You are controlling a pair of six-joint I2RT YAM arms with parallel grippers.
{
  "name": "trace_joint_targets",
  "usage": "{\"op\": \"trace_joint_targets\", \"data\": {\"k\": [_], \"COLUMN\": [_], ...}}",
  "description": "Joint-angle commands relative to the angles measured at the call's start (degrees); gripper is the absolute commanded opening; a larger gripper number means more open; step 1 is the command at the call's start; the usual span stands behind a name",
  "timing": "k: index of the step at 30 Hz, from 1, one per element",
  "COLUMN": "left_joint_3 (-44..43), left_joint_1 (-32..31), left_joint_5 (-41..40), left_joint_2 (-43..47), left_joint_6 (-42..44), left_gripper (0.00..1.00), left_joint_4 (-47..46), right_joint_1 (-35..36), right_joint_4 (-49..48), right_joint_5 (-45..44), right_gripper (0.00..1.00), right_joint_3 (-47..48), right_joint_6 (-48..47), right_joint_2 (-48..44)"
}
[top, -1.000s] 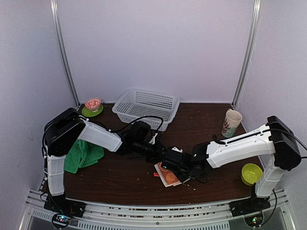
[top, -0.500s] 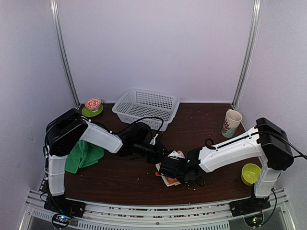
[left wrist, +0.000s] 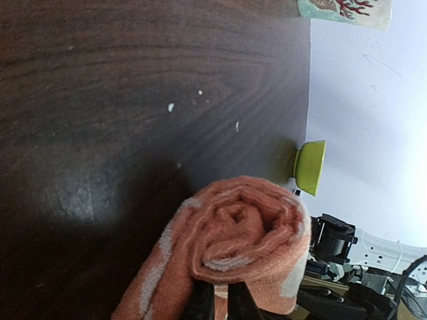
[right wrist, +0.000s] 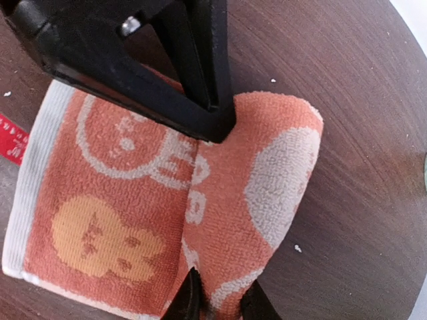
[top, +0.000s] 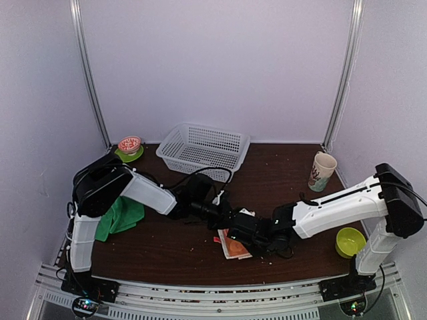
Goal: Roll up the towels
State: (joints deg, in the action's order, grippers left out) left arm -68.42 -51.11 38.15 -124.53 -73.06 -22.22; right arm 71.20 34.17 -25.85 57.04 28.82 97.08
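Observation:
The orange towel [top: 233, 244] with white cartoon prints lies at the middle of the table, partly rolled. Its rolled part [right wrist: 263, 187] lies beside a flat part [right wrist: 100, 200]. My left gripper [left wrist: 217, 288] is nearly shut, pinching a layer at one end of the roll [left wrist: 247, 230]. In the top view it [top: 223, 215] meets the towel from the left. My right gripper [right wrist: 220, 297] grips the roll's other end between its fingers and, seen from above, sits [top: 241, 230] right over the towel. The green towel [top: 120, 216] lies crumpled at the left, under the left arm.
A white basket [top: 203, 148] stands at the back. A small bowl on a green saucer [top: 129, 145] is at the back left. A printed mug [top: 323, 171] and a lime-green bowl [top: 349, 241] stand at the right.
Both grippers have shifted a little over the orange towel. The towel stays in the same spot.

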Motion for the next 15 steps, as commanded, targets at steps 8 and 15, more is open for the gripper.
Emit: {"op": "trace_joint_targets", "data": {"k": [8,15], "left_joint_3": [-1.2,-1.8], "left_joint_1": [-0.3,-0.3], "left_joint_5": [-0.6,-0.6], "left_joint_2": [-2.2,-3.2], "left_joint_6": [0.8,0.8], "left_gripper": [0.07,0.06], "left_joint_4": [-0.2,0.0], "right_joint_1": [-2.4,-8.3], "right_joint_4": [-8.4,-8.7], "right_joint_5": [13.6,19.1], "right_gripper": [0.26,0.48], "right_joint_3": [-2.7,-4.6], "right_joint_6": [-2.2,3.3], "right_joint_2": [-5.3,-12.4]}}
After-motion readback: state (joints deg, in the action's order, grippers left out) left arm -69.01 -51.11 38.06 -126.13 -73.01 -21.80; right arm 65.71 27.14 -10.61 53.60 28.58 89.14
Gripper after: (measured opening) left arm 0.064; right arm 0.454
